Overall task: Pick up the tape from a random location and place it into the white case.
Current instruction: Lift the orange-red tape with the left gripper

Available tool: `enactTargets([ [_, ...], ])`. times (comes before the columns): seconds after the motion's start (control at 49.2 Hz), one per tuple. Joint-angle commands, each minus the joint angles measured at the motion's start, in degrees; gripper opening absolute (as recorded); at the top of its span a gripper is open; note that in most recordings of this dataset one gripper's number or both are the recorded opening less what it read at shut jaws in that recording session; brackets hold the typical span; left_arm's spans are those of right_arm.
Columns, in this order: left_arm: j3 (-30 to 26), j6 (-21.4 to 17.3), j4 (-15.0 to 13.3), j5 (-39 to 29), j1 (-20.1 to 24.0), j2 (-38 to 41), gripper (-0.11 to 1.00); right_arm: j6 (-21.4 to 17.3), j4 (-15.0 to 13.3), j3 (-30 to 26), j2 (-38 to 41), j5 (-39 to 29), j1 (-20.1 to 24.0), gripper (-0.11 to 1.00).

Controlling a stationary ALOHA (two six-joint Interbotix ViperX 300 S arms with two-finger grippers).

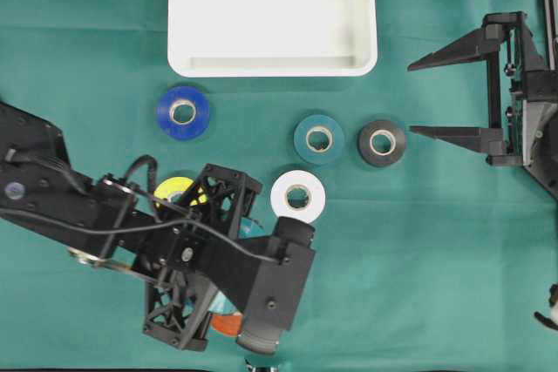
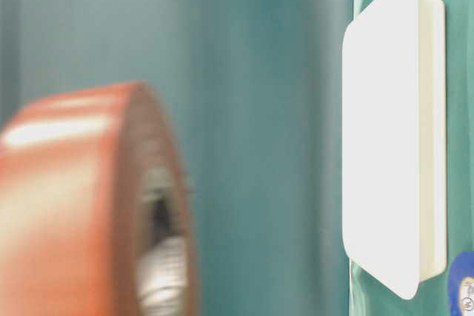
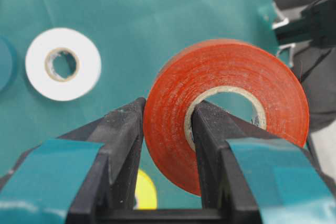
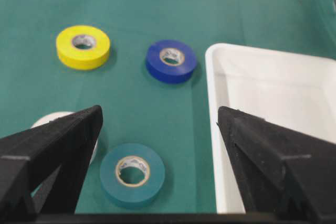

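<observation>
My left gripper (image 3: 168, 113) is shut on an orange-red tape roll (image 3: 236, 66): one finger presses the roll's outer face and the other sits inside its core. The roll is held roughly flat above the green cloth. From overhead only a sliver of that roll (image 1: 226, 324) shows under the left arm at the lower left. It fills the near left of the table-level view as a blurred orange roll (image 2: 67, 205). The white case (image 1: 272, 67) lies empty at the top centre. My right gripper (image 1: 411, 98) stands open at the right edge, holding nothing.
Loose rolls lie on the cloth: blue (image 1: 166, 115), teal (image 1: 303, 141), black (image 1: 366, 145), white (image 1: 281, 198), and yellow (image 1: 167, 187) partly under the left arm. In the right wrist view the teal roll (image 4: 113, 182) lies beside the case rim (image 4: 212, 129).
</observation>
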State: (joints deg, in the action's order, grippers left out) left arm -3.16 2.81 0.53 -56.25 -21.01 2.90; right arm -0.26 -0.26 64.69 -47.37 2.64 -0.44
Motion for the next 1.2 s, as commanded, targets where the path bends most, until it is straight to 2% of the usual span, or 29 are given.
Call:
enactTargets([
  [0.0, -2.3, 0.1, 0.3, -0.8, 0.0, -2.6, 0.24, -0.2, -0.1, -1.8, 0.2, 0.2, -0.2, 0.90],
  [0.366, -4.9, 0.1, 0.6, -4.2, 0.0, -3.4, 0.24, -0.2, -0.1, -1.8, 0.3, 0.0, -0.2, 0.90],
  [1.179, -5.1, 0.1, 1.0, -4.0, -0.1, -3.4, 0.24, -0.2, 0.0, -1.8, 0.2, -0.4, -0.2, 0.90],
])
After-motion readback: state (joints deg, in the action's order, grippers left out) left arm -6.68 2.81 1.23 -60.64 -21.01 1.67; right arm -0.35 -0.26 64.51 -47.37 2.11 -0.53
